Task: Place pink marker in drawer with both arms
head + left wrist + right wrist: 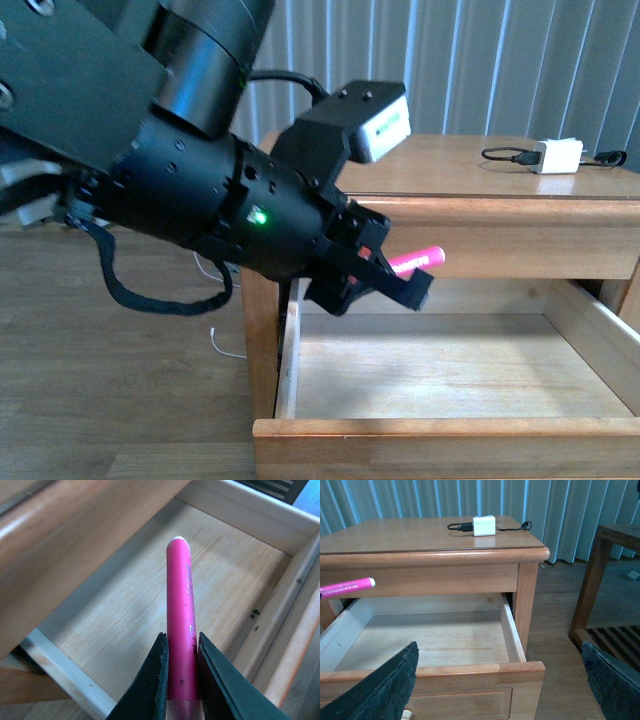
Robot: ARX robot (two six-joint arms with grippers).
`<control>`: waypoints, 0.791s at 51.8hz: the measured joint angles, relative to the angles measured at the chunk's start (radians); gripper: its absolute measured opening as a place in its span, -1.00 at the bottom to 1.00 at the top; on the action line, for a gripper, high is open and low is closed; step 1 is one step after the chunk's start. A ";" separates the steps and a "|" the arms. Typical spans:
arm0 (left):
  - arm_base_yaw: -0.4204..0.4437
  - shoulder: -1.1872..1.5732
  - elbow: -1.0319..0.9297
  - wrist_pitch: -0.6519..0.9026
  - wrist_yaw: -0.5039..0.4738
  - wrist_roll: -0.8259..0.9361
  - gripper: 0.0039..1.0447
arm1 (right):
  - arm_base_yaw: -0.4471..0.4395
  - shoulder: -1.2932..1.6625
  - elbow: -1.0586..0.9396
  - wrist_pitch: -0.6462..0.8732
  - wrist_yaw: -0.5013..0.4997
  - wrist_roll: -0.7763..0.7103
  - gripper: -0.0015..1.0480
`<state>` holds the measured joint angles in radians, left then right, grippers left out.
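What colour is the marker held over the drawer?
Hot pink; the marker shows best in the left wrist view.

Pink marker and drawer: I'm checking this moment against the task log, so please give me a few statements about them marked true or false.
1. The left gripper is shut on the pink marker. True.
2. The drawer is closed. False: it is pulled open and its pale wood floor shows.
3. The pink marker lies on the drawer floor. False: it is held in the air over the open drawer.
4. A white charger block sits on the nightstand top. True.
5. The right gripper is helping to hold the marker. False: its fingers are spread wide and hold nothing.
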<state>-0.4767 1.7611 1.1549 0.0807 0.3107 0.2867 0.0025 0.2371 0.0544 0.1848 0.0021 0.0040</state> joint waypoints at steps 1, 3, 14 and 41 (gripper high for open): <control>-0.005 0.014 0.003 0.004 -0.005 0.000 -0.73 | 0.000 0.000 0.000 0.000 0.000 0.000 0.84; -0.013 0.036 0.011 0.007 -0.013 -0.004 -0.73 | 0.000 0.000 0.000 0.000 0.000 0.000 0.84; -0.057 0.209 0.092 0.039 -0.074 -0.053 -0.73 | 0.000 0.000 0.000 0.000 0.000 0.000 0.84; -0.093 0.322 0.171 0.060 -0.162 -0.081 -0.22 | 0.000 0.000 0.000 0.000 0.000 0.000 0.84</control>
<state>-0.5694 2.0827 1.3254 0.1406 0.1490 0.2054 0.0025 0.2371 0.0544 0.1848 0.0021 0.0040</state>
